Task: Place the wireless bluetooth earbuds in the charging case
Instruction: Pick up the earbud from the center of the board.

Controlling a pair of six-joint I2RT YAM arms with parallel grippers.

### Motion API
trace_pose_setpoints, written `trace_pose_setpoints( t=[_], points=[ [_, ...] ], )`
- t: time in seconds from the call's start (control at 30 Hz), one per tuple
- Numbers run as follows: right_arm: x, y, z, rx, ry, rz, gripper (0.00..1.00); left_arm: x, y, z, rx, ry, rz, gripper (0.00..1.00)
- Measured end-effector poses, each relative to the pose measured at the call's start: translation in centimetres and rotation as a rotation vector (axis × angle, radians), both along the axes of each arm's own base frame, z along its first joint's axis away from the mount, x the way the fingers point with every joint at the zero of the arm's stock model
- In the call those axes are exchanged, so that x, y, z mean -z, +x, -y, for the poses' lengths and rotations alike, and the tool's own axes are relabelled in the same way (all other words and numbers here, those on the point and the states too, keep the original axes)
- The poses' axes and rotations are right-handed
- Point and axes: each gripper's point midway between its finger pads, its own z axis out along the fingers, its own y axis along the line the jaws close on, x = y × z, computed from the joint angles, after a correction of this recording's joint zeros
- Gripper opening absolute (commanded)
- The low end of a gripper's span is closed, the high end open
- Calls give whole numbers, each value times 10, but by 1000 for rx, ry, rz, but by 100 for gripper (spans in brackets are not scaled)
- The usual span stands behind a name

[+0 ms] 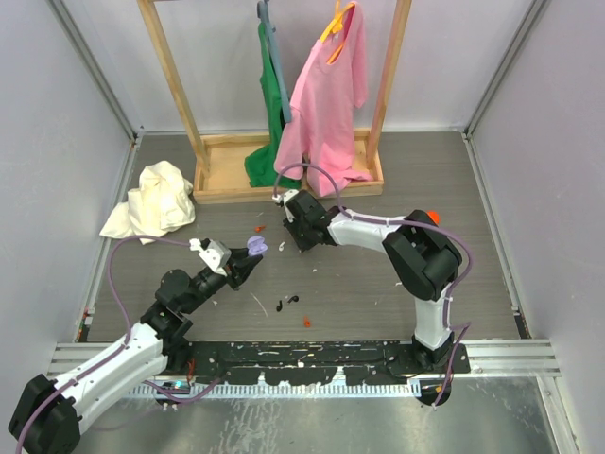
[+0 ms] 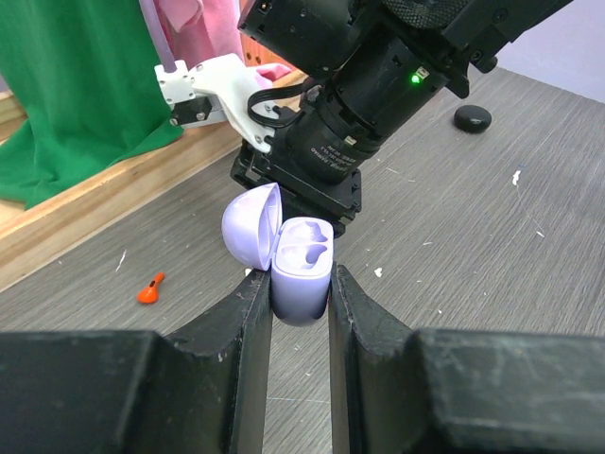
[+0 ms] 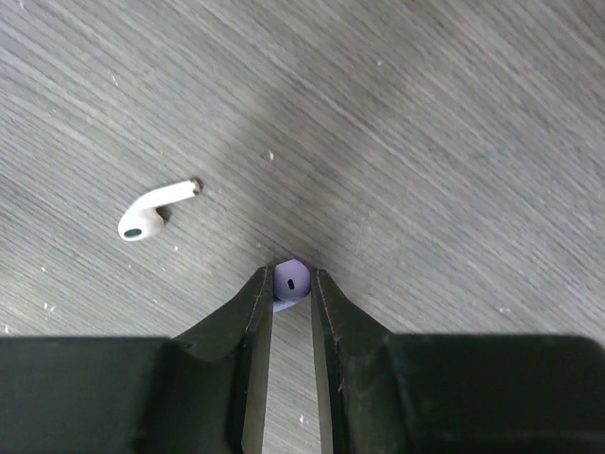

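My left gripper [image 2: 301, 288] is shut on the lilac charging case [image 2: 301, 265], its lid [image 2: 250, 225] hinged open to the left and both sockets empty. In the top view the case [image 1: 255, 245] is held up at the table's middle left. My right gripper [image 3: 292, 288] is shut on a lilac earbud [image 3: 291, 280], just above the table. A second earbud [image 3: 151, 212], pale, lies on the table up and to the left of it. In the top view my right gripper [image 1: 293, 238] is just right of the case.
A wooden clothes rack [image 1: 227, 161] with green and pink garments [image 1: 326, 95] stands behind. A cream cloth [image 1: 156, 200] lies at the back left. Small black bits [image 1: 288, 303] and a red bit [image 1: 307, 323] lie near the front; an orange bit [image 2: 149, 288] lies just behind the case.
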Motion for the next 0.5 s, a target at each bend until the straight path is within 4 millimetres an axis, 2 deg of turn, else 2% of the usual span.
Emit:
trace_pose_setpoints(
  t=[0.2,0.33,0.5],
  points=[
    [0,-13,19,15,-68,-39,18,3,0,1,1,6,-9,0],
    [-1,-25,36,26,-108,-56,18,12,0,4,18,27,-36,0],
    [-22,-37,51,40,-117,-21,18,24,-1,8,41,49,-70,0]
  ],
)
